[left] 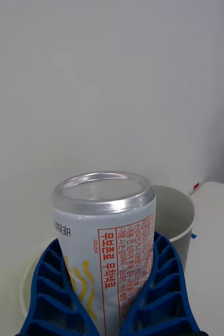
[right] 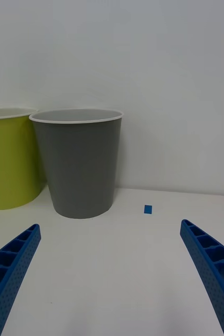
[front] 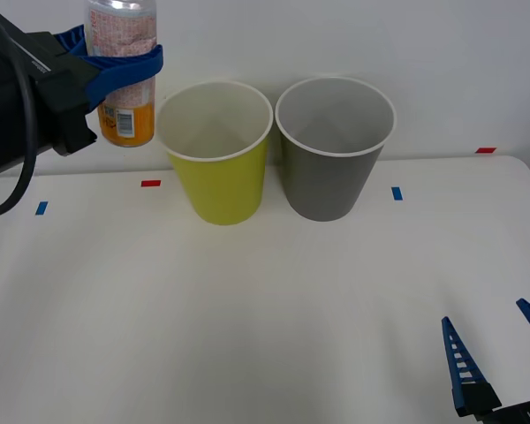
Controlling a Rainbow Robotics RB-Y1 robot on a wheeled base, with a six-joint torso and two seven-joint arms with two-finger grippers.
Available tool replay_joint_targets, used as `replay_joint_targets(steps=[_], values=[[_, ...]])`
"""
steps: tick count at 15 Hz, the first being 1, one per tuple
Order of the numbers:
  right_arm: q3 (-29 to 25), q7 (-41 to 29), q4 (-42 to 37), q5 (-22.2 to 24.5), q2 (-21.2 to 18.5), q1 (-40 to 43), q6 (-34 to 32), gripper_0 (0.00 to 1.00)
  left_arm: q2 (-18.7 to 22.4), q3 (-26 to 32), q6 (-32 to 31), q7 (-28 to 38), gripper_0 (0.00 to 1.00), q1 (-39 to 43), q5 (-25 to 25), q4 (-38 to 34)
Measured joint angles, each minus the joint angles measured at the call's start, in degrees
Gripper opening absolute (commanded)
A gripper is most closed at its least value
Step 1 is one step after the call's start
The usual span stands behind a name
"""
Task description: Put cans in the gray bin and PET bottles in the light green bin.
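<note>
My left gripper (front: 124, 64) is raised at the far left, shut on a slim can (front: 121, 66) held upright, pale pink-white above and orange below. It hangs to the left of the light green bin (front: 219, 168), higher than its rim. In the left wrist view the can (left: 109, 247) shows its silver top between my blue fingers (left: 164, 294), with a bin's white rim (left: 181, 212) behind it. The gray bin (front: 329, 168) stands just right of the green one, both upright on the table. My right gripper (front: 503, 353) is open low at the near right, facing the gray bin (right: 80, 163).
Small blue (front: 397, 193) and red (front: 150, 183) tape marks lie on the white table (front: 265, 300) around the bins. A white wall rises just behind them. The table's right edge runs close to my right gripper.
</note>
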Motion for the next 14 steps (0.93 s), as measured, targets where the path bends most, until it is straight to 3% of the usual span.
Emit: replay_joint_targets(steps=[6, 14], values=[[0.0, 0.0, 0.0, 0.0, 0.0, 0.0, 0.0, 0.92, 0.0, -12.1, -10.5, 1.7, 0.00, -8.2, -7.0, 10.3], [0.0, 0.0, 0.0, 0.0, 0.0, 0.0, 0.0, 0.92, -0.2, -25.8, -18.6, 6.2, 0.00, -20.6, -13.9, 23.7]])
